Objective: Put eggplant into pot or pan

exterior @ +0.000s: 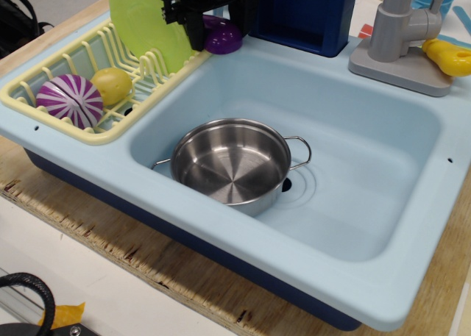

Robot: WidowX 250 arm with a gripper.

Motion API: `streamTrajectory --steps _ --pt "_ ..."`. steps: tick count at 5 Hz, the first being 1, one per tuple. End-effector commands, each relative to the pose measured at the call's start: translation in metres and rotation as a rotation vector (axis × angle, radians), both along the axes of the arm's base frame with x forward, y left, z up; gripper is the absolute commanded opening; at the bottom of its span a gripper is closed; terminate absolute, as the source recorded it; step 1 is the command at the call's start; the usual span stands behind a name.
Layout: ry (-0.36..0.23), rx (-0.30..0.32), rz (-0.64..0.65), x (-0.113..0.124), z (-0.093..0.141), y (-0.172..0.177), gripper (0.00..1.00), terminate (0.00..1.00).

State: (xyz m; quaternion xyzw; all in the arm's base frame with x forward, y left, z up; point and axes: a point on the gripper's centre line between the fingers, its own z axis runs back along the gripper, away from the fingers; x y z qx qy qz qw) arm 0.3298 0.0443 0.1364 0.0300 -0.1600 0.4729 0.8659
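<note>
My table (88, 226) is raw plywood with a chipped, splintered front edge, and a pale blue toy sink unit (383, 277) sits on it. Below lies a white surface (110, 299); light is even and soft.

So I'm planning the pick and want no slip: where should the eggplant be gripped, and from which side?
Probably across the rounded purple body of the eggplant, coming down from above. It lies on its side on the sink's back ledge, close beside the green plate, with the blue box just to its right, so a sideways approach looks cramped. The gripper's fingers are already on both sides of it.
</note>
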Motion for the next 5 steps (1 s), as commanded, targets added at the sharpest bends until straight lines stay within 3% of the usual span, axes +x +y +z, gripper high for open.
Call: streamTrajectory --steps 1,2,3,4,5 --pt "-0.079 0.019 0.003 -0.020 0.037 -0.017 0.00 0.00" --pt "-0.061 0.024 0.018 -0.040 0.043 -0.029 0.00 0.00" --pt "-0.022 -0.005 0.065 -0.072 0.030 -0.037 0.00 0.00" --pt "-0.009 -0.050 0.111 -0.090 0.014 -0.044 0.00 0.00" --pt "-0.003 -0.079 0.105 -0.093 0.001 -0.045 0.00 0.00"
